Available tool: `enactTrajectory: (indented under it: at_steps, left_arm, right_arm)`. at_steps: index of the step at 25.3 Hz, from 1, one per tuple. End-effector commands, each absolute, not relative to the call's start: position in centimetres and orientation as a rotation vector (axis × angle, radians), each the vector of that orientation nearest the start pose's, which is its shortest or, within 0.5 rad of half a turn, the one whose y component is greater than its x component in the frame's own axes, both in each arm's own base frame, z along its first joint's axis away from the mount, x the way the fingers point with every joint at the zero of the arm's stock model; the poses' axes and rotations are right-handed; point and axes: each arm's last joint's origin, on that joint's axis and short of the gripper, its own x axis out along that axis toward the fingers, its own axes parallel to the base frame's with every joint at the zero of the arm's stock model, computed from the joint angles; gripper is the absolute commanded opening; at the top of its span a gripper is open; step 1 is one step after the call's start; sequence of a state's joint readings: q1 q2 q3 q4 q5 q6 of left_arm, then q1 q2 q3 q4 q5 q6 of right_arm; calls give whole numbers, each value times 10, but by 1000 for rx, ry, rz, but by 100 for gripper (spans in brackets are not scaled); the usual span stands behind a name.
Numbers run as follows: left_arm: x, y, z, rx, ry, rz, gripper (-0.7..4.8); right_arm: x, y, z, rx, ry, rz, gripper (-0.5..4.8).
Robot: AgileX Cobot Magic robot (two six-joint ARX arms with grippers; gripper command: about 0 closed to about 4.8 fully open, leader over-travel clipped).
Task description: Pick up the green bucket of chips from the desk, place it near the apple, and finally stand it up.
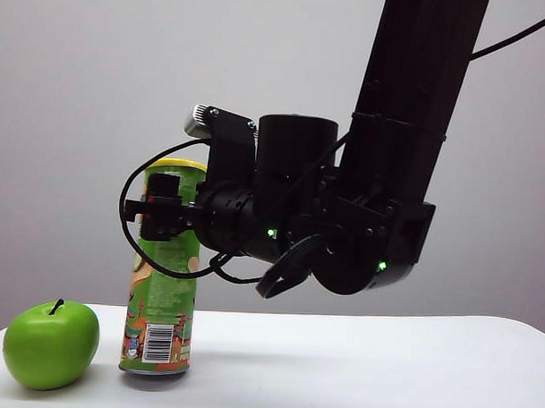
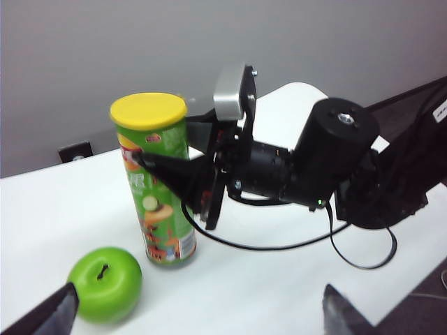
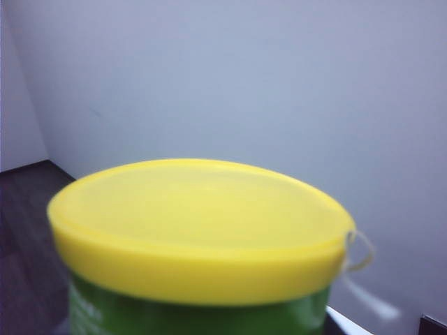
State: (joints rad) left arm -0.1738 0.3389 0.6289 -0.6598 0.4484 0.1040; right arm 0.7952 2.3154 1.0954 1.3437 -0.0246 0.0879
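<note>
The chip can (image 1: 163,270) is stood upright near the tabletop's (image 1: 356,368) left edge, beside the apple (image 1: 51,344). The right pincer (image 1: 162,208) is set level around its upper part; grip cannot be told. The left pincer (image 2: 199,307) is held open, well apart.

Glossy apple (image 1: 51,345), smooth plastic lid (image 3: 199,227), matte white desk (image 1: 383,369)

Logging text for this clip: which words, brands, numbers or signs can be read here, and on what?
Nothing can be quoted.
Green bucket of chips: barcode and small print, too small to read.
Its logo in the left wrist view: blurred.
Apple, desk, right end effector: no text.
</note>
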Motion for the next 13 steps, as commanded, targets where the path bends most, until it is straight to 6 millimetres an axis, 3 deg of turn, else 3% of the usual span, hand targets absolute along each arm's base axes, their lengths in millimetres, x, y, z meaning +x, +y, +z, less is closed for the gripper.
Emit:
enactTrajectory:
  at_steps: [1, 7, 13]
  left_arm:
    - [74, -26, 291, 52, 273, -634, 479]
    - [74, -26, 292, 51, 270, -636, 479]
    - [74, -26, 292, 47, 268, -642, 479]
  right_arm:
    - [298, 308, 80, 122, 58, 826, 436]
    - [298, 307, 81, 125, 52, 827, 479]
    - [297, 307, 90, 127, 44, 828, 479]
